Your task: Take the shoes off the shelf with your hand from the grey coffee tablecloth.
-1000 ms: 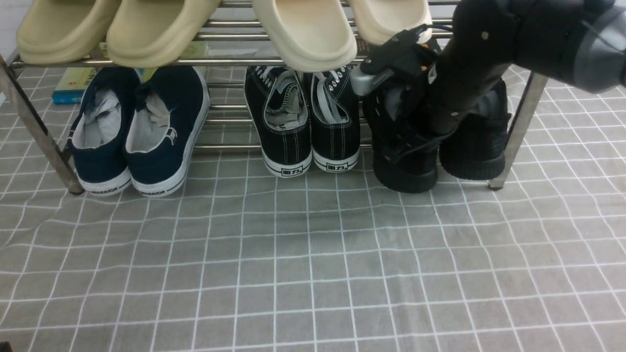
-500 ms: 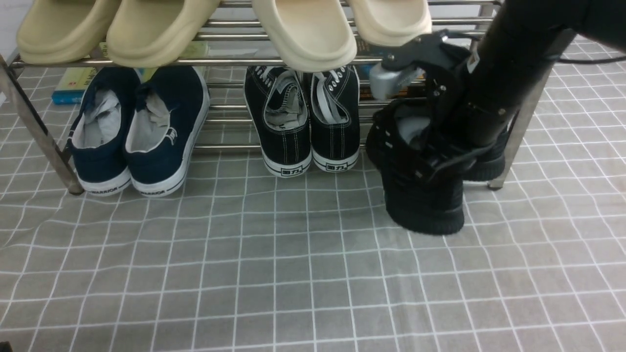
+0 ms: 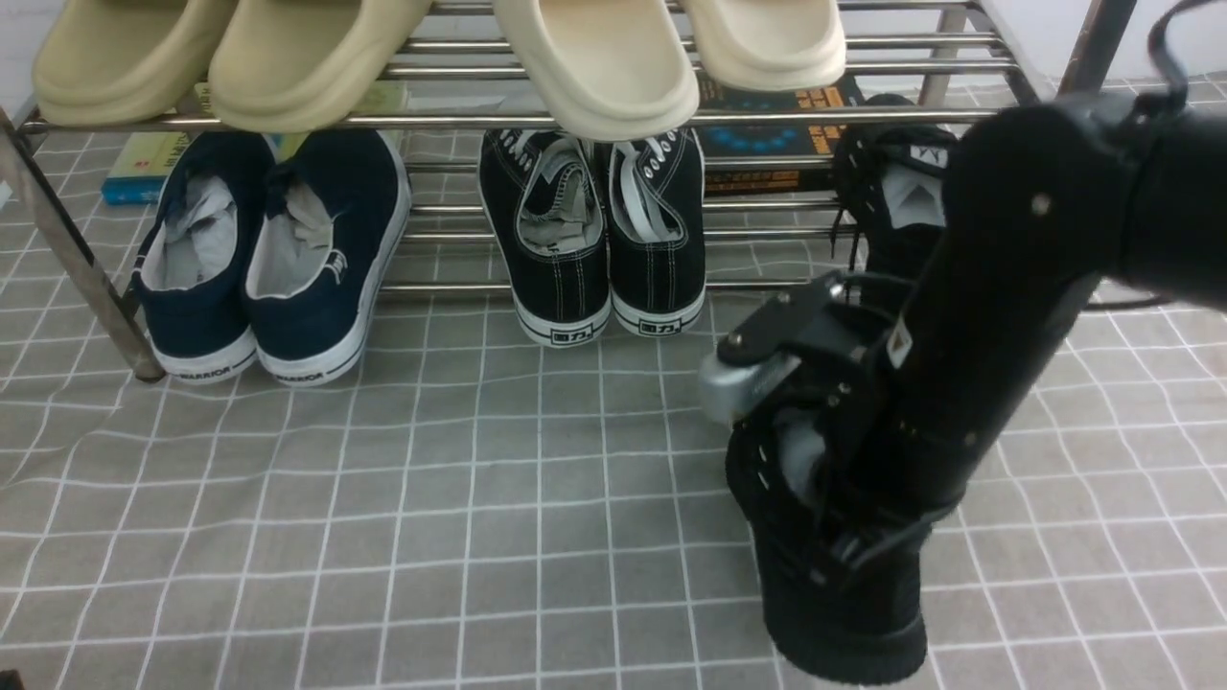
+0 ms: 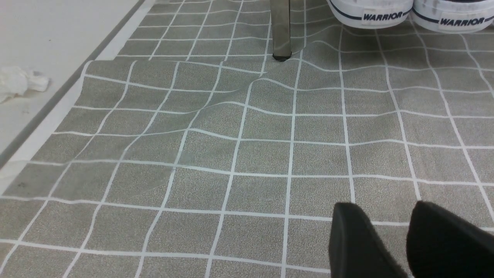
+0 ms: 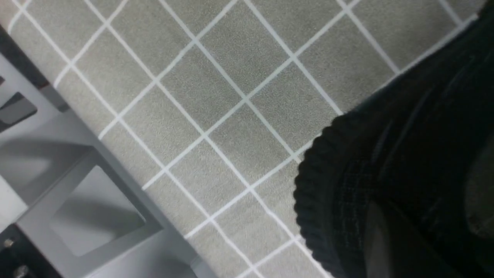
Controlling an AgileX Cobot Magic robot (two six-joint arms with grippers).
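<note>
The bulky black right arm (image 3: 1007, 316) bears a pale screw (image 3: 1039, 203), a looping black cable (image 3: 1155, 48), a small white label (image 3: 899, 343) and a silver-grey block (image 3: 736, 388); the left gripper (image 4: 386, 208) has blunt black fingers (image 4: 359, 239).

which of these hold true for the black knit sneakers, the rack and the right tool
1. One black knit sneaker is out over the cloth, off the rack. True.
2. Both black knit sneakers are off the rack. False: the second sneaker sits on the lower tier.
3. The right tool grips the sneaker over the cloth. True.
4. The navy sneakers sit on the top tier. False: lower tier; beige slippers are on top.
</note>
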